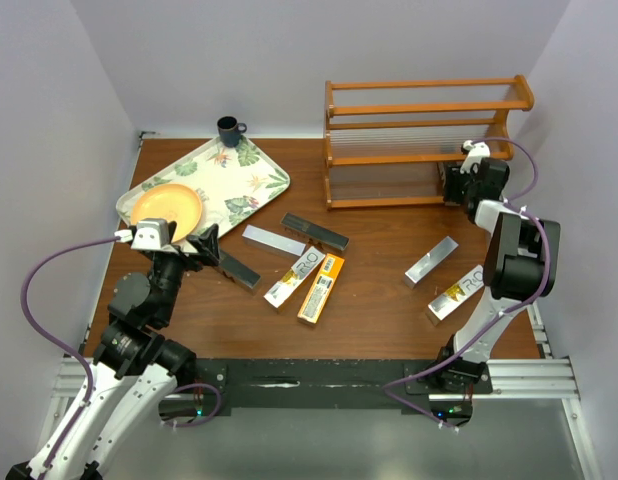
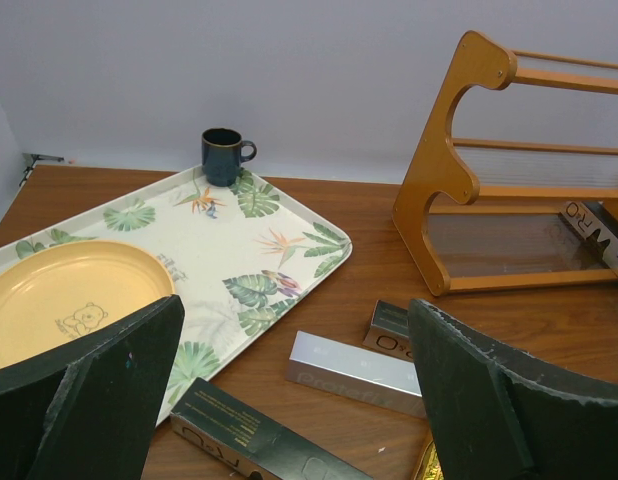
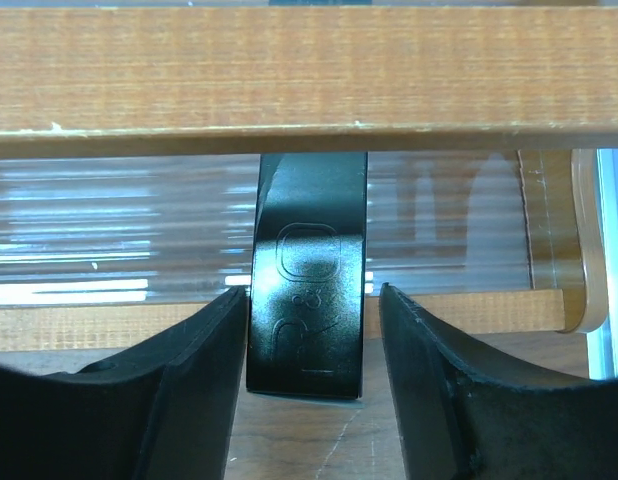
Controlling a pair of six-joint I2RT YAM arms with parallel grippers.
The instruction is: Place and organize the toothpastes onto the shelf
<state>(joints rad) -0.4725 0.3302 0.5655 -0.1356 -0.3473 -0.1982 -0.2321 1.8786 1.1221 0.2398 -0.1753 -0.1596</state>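
The orange-brown shelf stands at the back right. One black toothpaste box rests in its bottom tier at the right end and also shows in the left wrist view. My right gripper is at that tier, with its jaws open on either side of the box's end; there is a gap at the right finger. My left gripper is open and empty above a black box, a silver box and another black box.
Two yellow-white boxes lie mid-table. A silver box and a white-yellow box lie right of centre. The leaf-patterned tray holds a yellow plate. A dark mug stands on the tray's back corner.
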